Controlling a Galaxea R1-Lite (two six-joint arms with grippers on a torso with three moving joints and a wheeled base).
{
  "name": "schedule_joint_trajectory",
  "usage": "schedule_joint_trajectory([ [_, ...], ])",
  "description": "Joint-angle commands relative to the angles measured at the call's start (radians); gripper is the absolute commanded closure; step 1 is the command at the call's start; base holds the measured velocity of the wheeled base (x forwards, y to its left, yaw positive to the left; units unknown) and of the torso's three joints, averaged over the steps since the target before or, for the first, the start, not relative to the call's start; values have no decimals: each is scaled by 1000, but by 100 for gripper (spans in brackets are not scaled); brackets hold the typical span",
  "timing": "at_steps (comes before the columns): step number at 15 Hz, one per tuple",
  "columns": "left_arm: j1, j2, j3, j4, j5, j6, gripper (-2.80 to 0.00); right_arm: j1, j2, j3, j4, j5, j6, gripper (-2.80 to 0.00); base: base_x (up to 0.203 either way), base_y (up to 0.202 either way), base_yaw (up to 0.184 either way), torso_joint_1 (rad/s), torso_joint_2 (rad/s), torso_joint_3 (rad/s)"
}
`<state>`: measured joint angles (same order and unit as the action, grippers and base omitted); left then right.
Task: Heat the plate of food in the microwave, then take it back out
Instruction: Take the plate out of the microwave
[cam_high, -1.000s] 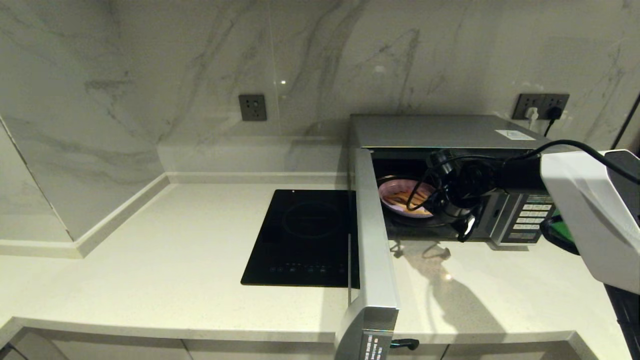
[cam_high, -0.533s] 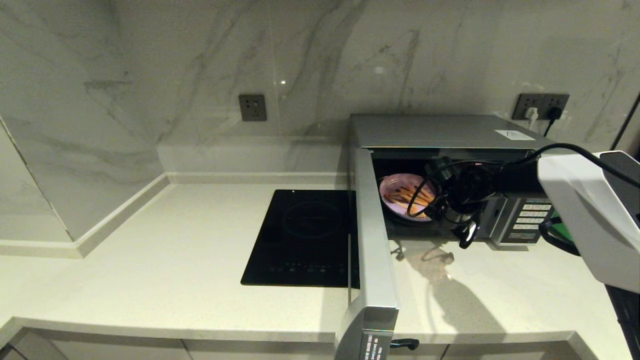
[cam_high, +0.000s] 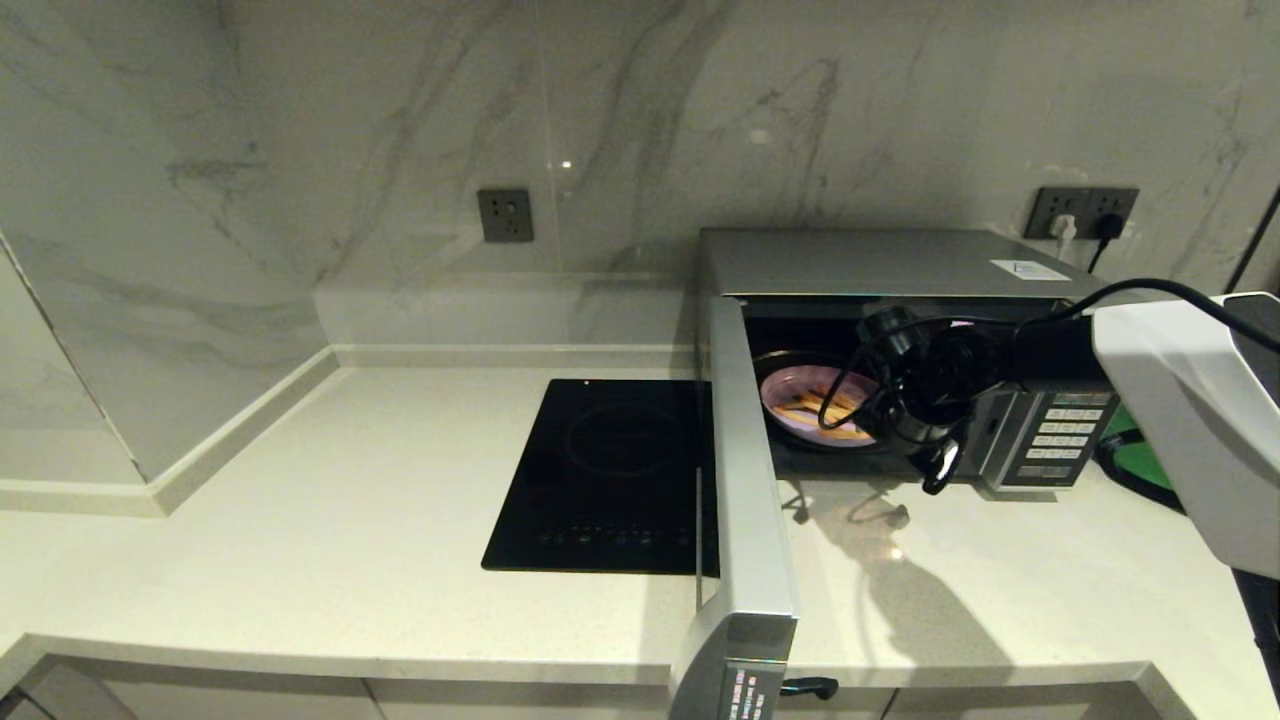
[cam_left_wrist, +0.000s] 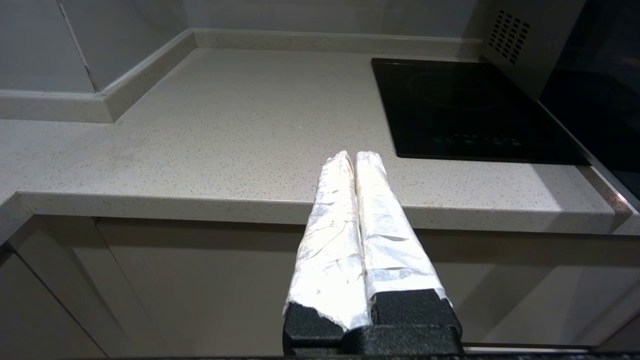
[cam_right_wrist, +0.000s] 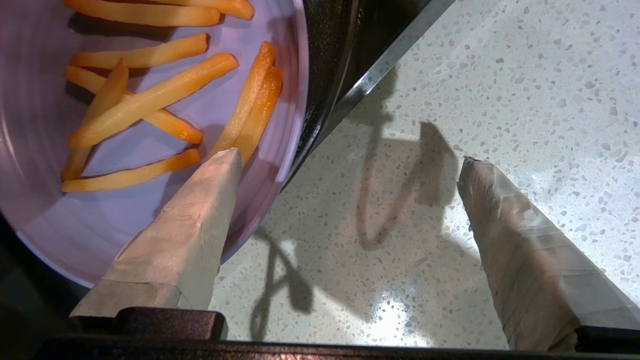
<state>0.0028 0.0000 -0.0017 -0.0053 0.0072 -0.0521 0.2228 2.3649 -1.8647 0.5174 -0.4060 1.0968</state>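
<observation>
The silver microwave (cam_high: 880, 262) stands at the back right of the counter with its door (cam_high: 745, 480) swung wide open toward me. Inside lies the lilac plate of food (cam_high: 805, 405), holding orange-yellow sticks (cam_right_wrist: 150, 100). My right gripper (cam_right_wrist: 347, 157) is open at the mouth of the cavity. One finger (cam_right_wrist: 190, 225) lies over the near rim of the plate (cam_right_wrist: 50, 220); the other hangs over the speckled counter (cam_right_wrist: 400, 225). Nothing is between them. My left gripper (cam_left_wrist: 354, 156) is shut and empty, parked before the counter's front edge.
A flat black induction hob (cam_high: 610, 475) is set into the counter left of the open door. The door reaches out to the counter's front edge. The black button panel (cam_high: 1065, 435) is right of the cavity, and something green (cam_high: 1145, 465) lies beyond it.
My right wrist has barely moved. The plate now lies flatter. The gripper has stayed open.
</observation>
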Motion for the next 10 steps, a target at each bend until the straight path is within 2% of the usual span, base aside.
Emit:
schedule_joint_trajectory([
  [1, 0, 0, 0, -1, 0, -1, 0, 0, -9, -2, 3, -2, 6, -280, 0, 0, 0, 0, 0, 0],
  [10, 0, 0, 0, -1, 0, -1, 0, -2, 2, 10, 3, -1, 8, -280, 0, 0, 0, 0, 0, 0],
])
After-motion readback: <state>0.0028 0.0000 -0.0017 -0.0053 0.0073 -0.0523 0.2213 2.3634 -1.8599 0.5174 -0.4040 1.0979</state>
